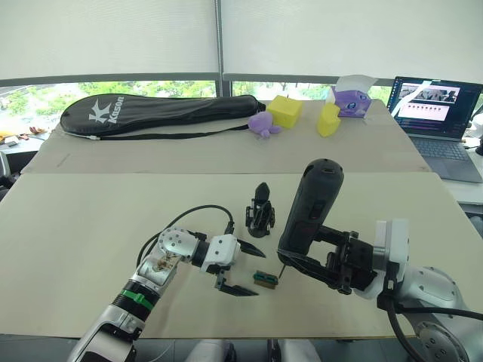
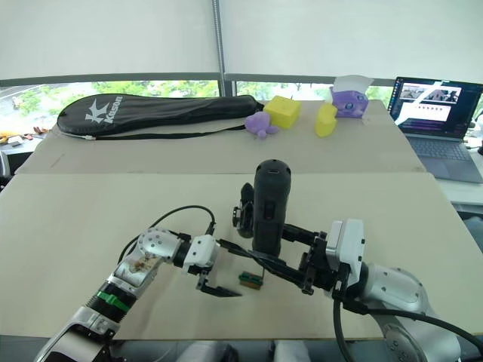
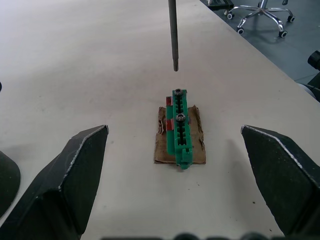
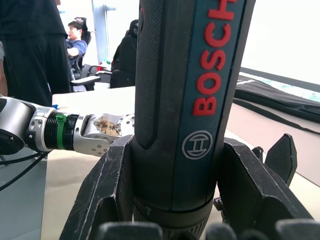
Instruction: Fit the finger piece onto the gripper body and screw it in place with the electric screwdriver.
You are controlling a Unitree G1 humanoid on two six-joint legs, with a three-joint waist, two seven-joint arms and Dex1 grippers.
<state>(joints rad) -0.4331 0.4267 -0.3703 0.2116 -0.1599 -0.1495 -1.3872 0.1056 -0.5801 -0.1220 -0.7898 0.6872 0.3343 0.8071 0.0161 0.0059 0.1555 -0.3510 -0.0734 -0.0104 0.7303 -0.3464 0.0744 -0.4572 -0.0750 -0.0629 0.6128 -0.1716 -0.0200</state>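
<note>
**Bench inventory: screwdriver in the right gripper, bit hanging over the green block**

- Electric screwdriver (image 1: 310,211): standing nearly upright, slightly tilted, with the right gripper (image 1: 332,260) clamping it low on the barrel, a black finger pressing on each side. Red lettering is showing on its body in the right wrist view. Its thin metal bit (image 3: 173,32) is pointing down, the tip hanging just above one end of the green block without touching it.
- Green block (image 3: 179,127): lying flat on a scrap of brown card on the table (image 1: 90,234), carrying two small screws on its upper face.
- Left gripper (image 1: 243,269): hovering low over the table just beside the block, jaws standing wide apart and holding nothing; the block is sitting between and ahead of the fingers (image 3: 65,175).
- Gripper body (image 1: 260,210): standing on the table just beyond the block, pointed black finger sticking upward, touched by neither arm.
- Far table: a black racket bag (image 1: 158,111), a yellow cube (image 1: 284,110), purple toys (image 1: 263,125) and an open laptop (image 1: 438,113) are resting there.
- Background, right wrist view: a person (image 4: 75,42) is sitting in a chair.
</note>
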